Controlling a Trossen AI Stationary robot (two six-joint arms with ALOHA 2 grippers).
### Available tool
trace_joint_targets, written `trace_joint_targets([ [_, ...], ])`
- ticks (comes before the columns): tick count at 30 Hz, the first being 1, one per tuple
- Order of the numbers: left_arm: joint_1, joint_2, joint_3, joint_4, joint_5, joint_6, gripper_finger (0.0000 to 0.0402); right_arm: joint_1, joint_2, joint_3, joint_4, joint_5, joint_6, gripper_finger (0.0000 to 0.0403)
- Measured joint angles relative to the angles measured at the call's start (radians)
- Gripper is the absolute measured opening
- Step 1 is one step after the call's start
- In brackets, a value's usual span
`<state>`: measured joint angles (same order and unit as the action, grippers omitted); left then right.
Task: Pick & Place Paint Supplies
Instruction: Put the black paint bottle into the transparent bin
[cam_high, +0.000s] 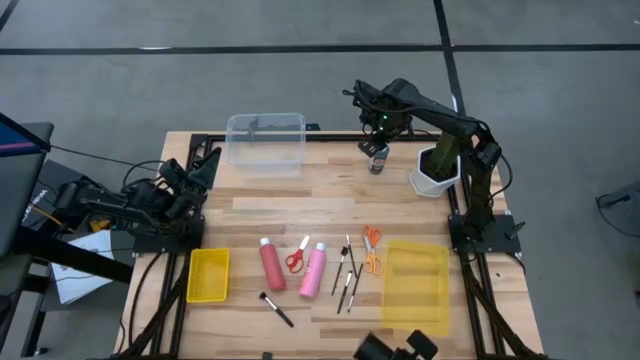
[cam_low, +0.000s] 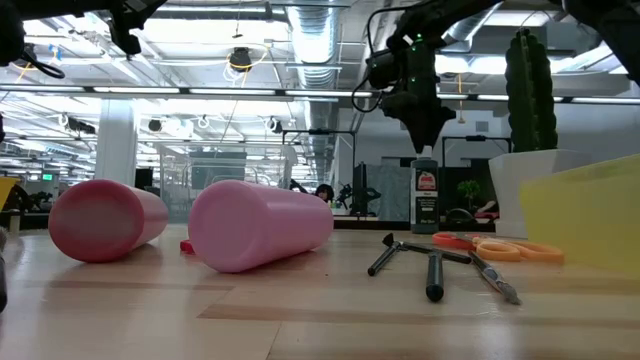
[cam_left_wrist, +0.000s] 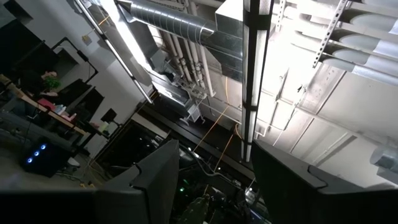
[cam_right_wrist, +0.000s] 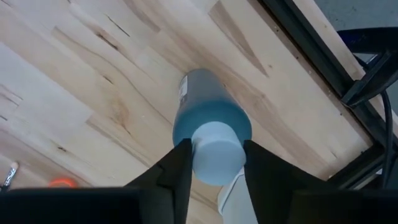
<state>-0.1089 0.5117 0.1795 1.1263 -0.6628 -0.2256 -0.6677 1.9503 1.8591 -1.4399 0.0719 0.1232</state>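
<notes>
A small dark bottle (cam_high: 377, 160) with a white cap stands upright on its base near the table's far edge; it also shows in the low view (cam_low: 425, 195). My right gripper (cam_right_wrist: 216, 167) points down over it, its fingers closed on the cap. A red bottle (cam_high: 271, 264) and a pink bottle (cam_high: 314, 270) lie on their sides near the front. Beside them lie red scissors (cam_high: 296, 258), orange scissors (cam_high: 371, 250) and thin brushes (cam_high: 346, 270). My left gripper (cam_left_wrist: 214, 180) waits at the table's left edge, open and pointing upward. My right gripper pinches the bottle's white cap (cam_right_wrist: 216, 149) between its two fingers, one finger on each side of it. The fingers come from above, pointing down. The bottle stands upright with its base on the table.
A clear plastic box (cam_high: 266, 140) sits at the far edge, left of the bottle. A plant in a white pot (cam_high: 437, 170) stands just right of it. A yellow bin (cam_high: 208, 275) is front left, a yellow tray (cam_high: 415, 285) front right, and another brush (cam_high: 275, 308) near the front.
</notes>
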Motion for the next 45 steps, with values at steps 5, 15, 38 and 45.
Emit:
trace_joint_targets([
  [5, 0.0, 0.0, 0.0, 0.0, 0.001, 0.0, 0.0195, 0.018, 0.0, 0.0, -0.013, -0.02, 0.0, 0.0109],
  [15, -0.005, 0.071, 0.155, -0.268, 0.036, 0.009, 0.0195, 0.105, -0.067, 0.02, -0.039, -0.07, 0.027, 0.0109],
  [38, 0.167, 0.958, 1.188, -1.18, 0.166, 0.376, 0.0263, 0.21, -0.137, 0.3, 0.015, -0.101, 0.166, 0.0109],
  [45, 0.192, 1.077, 1.261, -1.179, 0.253, 0.387, 0.0254, 0.215, -0.136, 0.324, 0.012, -0.101, 0.176, 0.0109],
])
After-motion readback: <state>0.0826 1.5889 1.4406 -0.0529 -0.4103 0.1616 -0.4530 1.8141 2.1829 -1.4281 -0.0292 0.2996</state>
